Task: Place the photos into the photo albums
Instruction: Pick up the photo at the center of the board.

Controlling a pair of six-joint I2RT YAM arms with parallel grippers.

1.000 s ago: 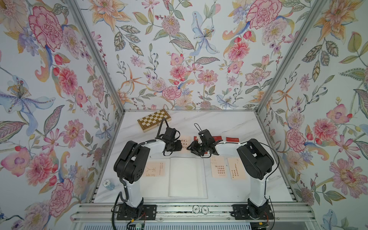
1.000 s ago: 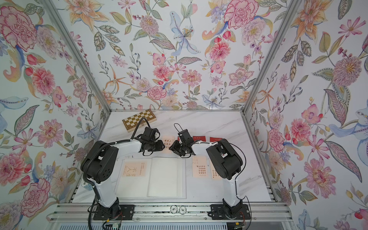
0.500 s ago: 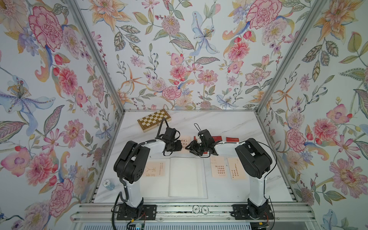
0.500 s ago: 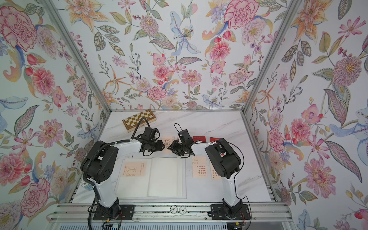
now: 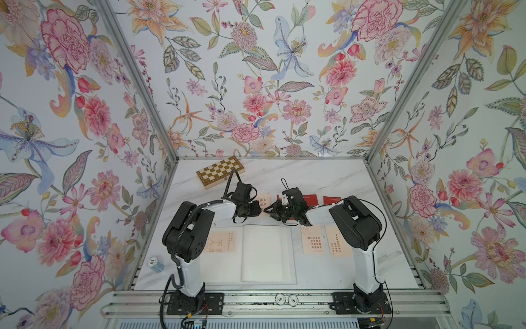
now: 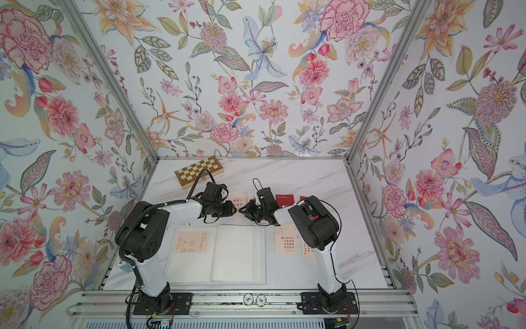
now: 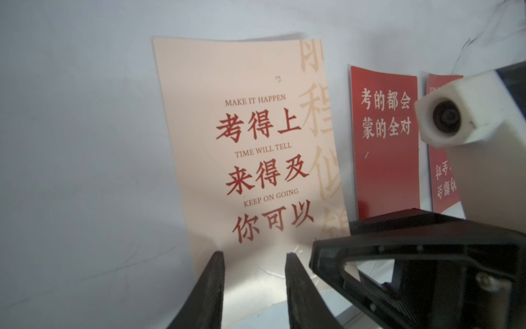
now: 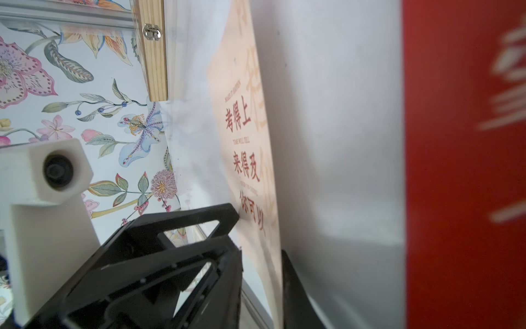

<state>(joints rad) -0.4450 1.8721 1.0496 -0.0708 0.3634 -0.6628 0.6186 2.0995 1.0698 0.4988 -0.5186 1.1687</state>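
While the left tool (image 7: 254, 256) stands spread over one edge of a peach rectangular photo card with red print (image 7: 256, 156), the right tool (image 8: 262, 253) brackets that card's side edge with a narrow gap; whether it pinches, I cannot tell. The card lies on the white marbled tabletop (image 5: 327, 176), beyond the open white-paged photo album (image 5: 267, 253) and beside two red rectangular cards (image 7: 385, 142).

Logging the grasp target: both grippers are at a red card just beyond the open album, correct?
Not red. The left gripper and right gripper meet at a cream card with red print; the red cards lie beside it (left wrist view).
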